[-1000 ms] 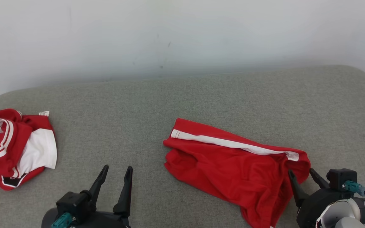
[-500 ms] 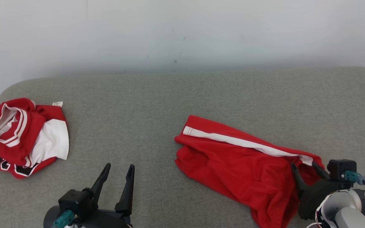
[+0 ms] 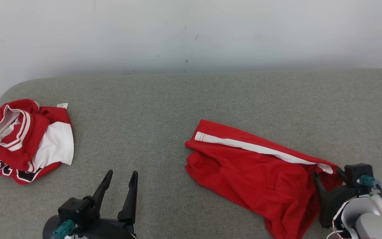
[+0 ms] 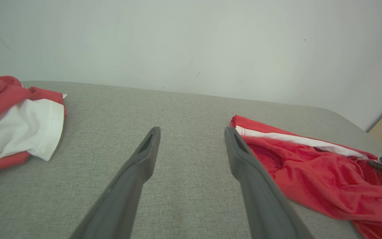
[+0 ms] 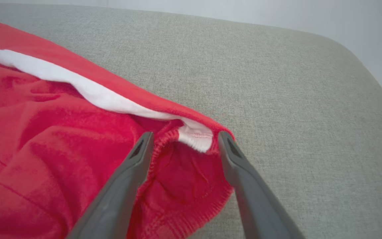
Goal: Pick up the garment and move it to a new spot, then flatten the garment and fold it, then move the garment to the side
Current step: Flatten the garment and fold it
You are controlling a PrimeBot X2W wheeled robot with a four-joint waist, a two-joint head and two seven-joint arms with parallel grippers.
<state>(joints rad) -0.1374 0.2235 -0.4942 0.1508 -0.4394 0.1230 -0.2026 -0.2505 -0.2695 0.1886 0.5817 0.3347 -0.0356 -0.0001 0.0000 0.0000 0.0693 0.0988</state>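
The garment (image 3: 244,166) is a pair of red shorts with a white side stripe. It lies crumpled on the grey padded surface, right of centre, and also shows in the left wrist view (image 4: 310,166). My right gripper (image 3: 327,172) is open, and its two fingers straddle the waistband end of the garment (image 5: 45,132) at its right corner. In the right wrist view the right gripper (image 5: 185,136) has the white stripe's end between its fingers, with nothing gripped. My left gripper (image 3: 122,172) is open over bare fabric left of the garment, holding nothing, as the left wrist view (image 4: 192,129) shows.
A bunched red and white jersey (image 3: 25,139) lies at the far left of the grey padded surface (image 3: 177,99) and appears in the left wrist view (image 4: 18,122). A pale wall rises behind. The surface rounds off at the right corner (image 5: 360,76).
The head camera has turned, sliding the whole picture to the right. My right gripper has edged forward over the garment's waistband corner. The left gripper has kept its place.
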